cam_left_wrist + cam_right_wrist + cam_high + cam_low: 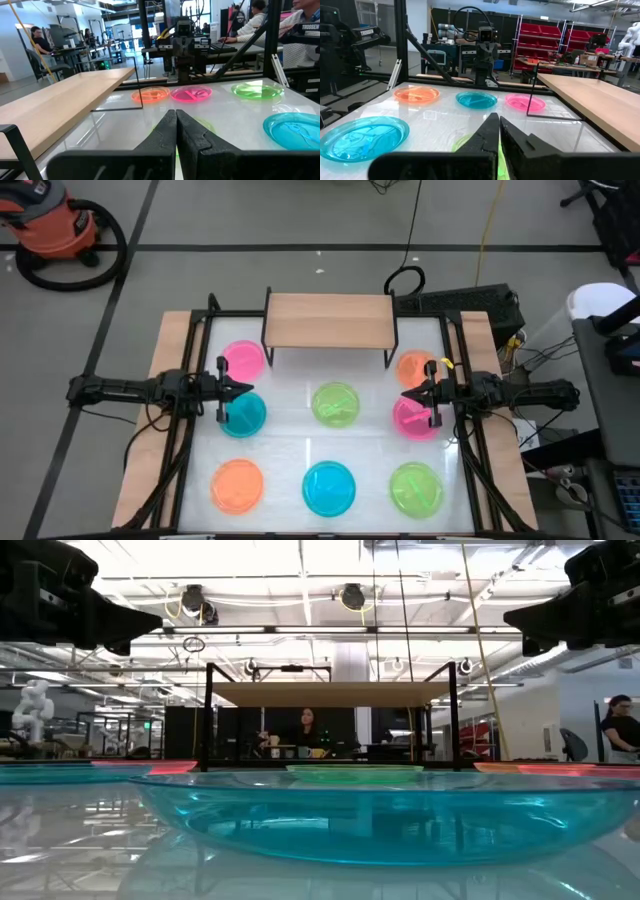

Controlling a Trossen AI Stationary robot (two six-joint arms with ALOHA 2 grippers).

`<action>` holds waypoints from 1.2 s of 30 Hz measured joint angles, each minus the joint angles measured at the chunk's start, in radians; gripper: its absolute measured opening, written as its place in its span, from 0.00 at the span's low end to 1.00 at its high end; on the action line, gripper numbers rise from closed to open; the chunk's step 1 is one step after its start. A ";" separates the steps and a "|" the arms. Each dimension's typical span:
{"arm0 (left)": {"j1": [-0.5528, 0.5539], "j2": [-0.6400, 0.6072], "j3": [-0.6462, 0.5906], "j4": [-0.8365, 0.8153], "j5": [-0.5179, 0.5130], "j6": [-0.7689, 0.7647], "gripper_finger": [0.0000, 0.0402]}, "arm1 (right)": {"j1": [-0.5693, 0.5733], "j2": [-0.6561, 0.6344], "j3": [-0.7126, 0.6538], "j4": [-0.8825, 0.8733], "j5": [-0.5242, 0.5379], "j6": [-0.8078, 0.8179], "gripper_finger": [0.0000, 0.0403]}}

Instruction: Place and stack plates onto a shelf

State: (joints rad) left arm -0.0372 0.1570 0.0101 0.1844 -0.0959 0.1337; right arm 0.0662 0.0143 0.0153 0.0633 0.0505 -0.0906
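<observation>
We recorded the shelf [330,320] standing bare at the table's [300,442] far edge; eight plates lay on the tabletop, with pink [243,360] and orange [416,367] nearest the shelf. We found the left gripper [244,390] over a blue plate [243,415], fingers pressed together and holding nothing; the right gripper [408,396] hung likewise clenched and empty above a pink plate [414,419].

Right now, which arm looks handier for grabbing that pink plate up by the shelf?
Probably the left: its gripper hovers right beside that pink plate, while the right gripper sits across the table.
</observation>
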 joint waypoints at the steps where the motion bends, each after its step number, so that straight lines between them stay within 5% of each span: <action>1: 0.000 0.000 0.000 0.000 0.000 0.000 0.01 | 0.000 0.000 0.000 0.000 0.000 0.000 0.00; 36: 0.000 0.000 0.000 0.000 0.000 0.000 0.01 | 0.000 0.000 0.000 0.041 0.000 0.000 0.00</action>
State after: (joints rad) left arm -0.0371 0.1570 0.0101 0.1843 -0.0961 0.1337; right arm 0.0662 0.0143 0.0151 0.1039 0.0505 -0.0902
